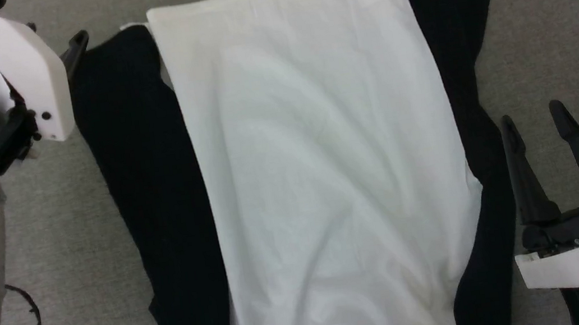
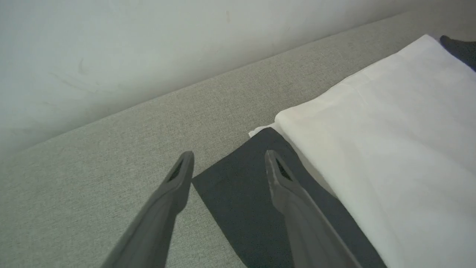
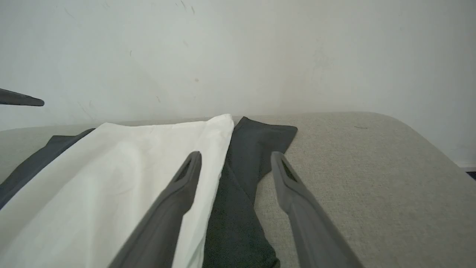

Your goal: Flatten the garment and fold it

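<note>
The soft white-and-black T-shirt [image 1: 324,169] lies flat on the grey fabric bench [image 1: 556,6]; your left fingers [image 2: 178,178] stand spread over its black far corner, right fingers [image 3: 186,175] spread beside its edge — both empty, likely poised to fold.

A grey fabric surface [image 1: 560,33] carries the garment [image 1: 326,180], spread flat on it.

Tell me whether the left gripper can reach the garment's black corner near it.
Probably yes: the left gripper is open and lined up on the black corner of the garment, with nothing lying between them.
</note>
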